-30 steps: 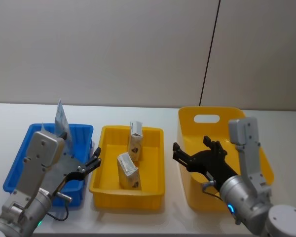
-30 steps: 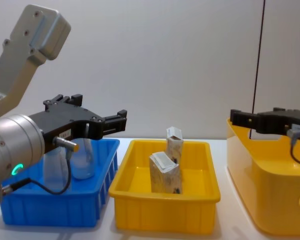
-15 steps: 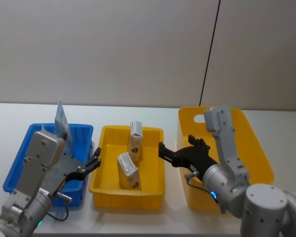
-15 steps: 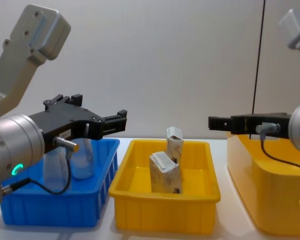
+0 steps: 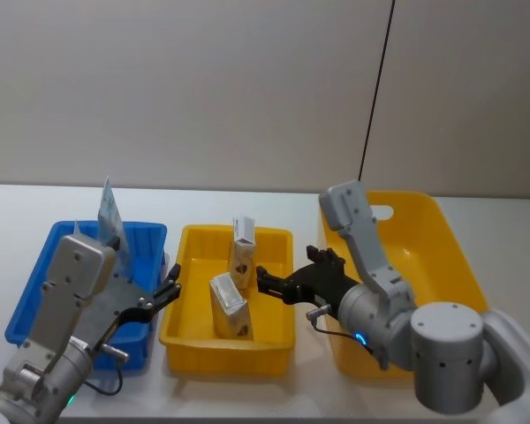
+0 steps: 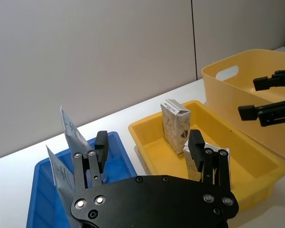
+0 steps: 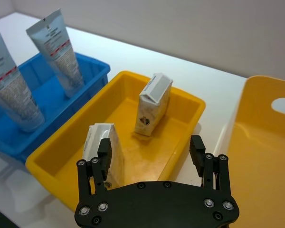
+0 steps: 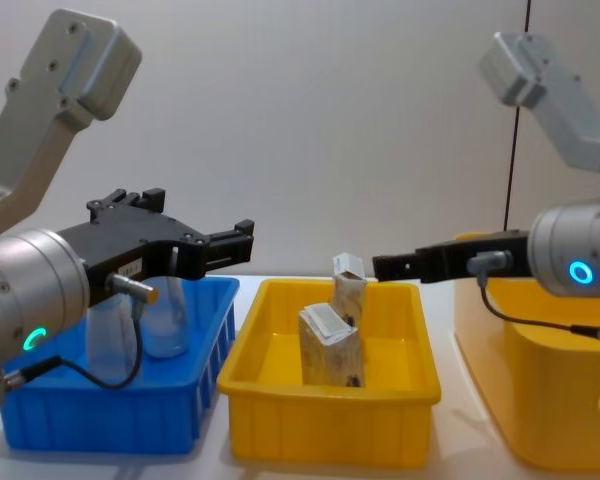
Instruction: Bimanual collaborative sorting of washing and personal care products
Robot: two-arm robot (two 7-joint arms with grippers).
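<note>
Yellow tray [image 5: 185, 331] holds both cartons [image 5: 230, 306], and we now have our right gripper [image 5: 267, 284] over it, off the bin [image 5: 442, 238], fingers spread for a pick, while our left gripper [image 5: 170, 283] idles spread, left of it.

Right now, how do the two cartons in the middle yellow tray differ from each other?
The far carton stands upright; the near carton leans. The far carton is by the back wall of the yellow tray; the near carton sits toward its front. Both are beige-white with a dark emblem.
</note>
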